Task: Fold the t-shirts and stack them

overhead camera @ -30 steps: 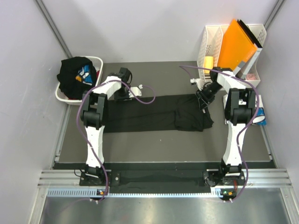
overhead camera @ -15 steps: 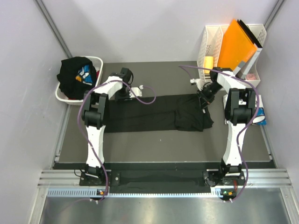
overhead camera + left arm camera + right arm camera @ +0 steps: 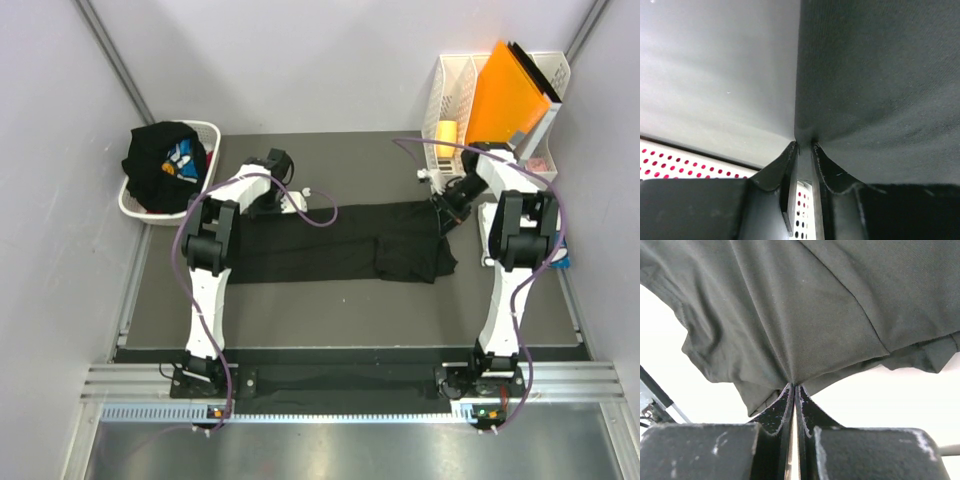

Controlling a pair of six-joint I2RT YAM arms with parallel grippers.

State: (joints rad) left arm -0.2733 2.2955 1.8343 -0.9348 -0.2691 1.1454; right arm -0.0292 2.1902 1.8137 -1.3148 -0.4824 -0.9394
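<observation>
**Held at the far edge, both sides**

The black t-shirt (image 3: 340,240) lies spread across the table (image 3: 330,310), running from 9 to 3 o'clock. The left end effector (image 3: 803,146) is pinched on its far edge toward 11 o'clock, with cloth caught between the fingers. The right end effector (image 3: 794,386) is clamped tight on the far corner toward 1 o'clock, fabric fanning out from the pinch. More dark tees (image 3: 160,160) sit heaped in the white basket (image 3: 135,205) at 10 o'clock

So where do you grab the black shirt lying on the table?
Pinch the black shirt along its far edge, toward each end, from above. It lies flat and wide, so only the thin edge fits a tool; left tool and right tool pinch there.
</observation>
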